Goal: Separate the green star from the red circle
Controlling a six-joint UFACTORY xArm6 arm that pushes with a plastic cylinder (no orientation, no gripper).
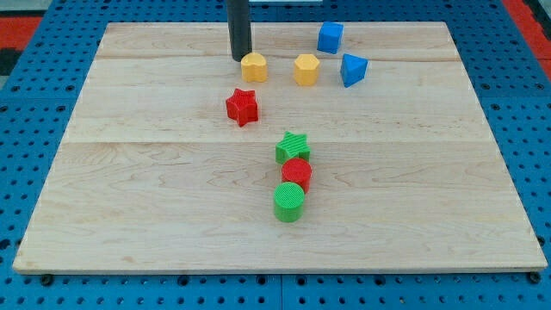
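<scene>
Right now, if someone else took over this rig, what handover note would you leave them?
Tool: my tip sits near the view's top, just left of a yellow block, far from the job's blocks.
Job's things: the green star touches the red circle from above in the view; a green cylinder touches the circle from below.
Done: nothing yet; star and circle are together.
Left: bring the tip down past the red star and push the green star away from the circle.
</scene>
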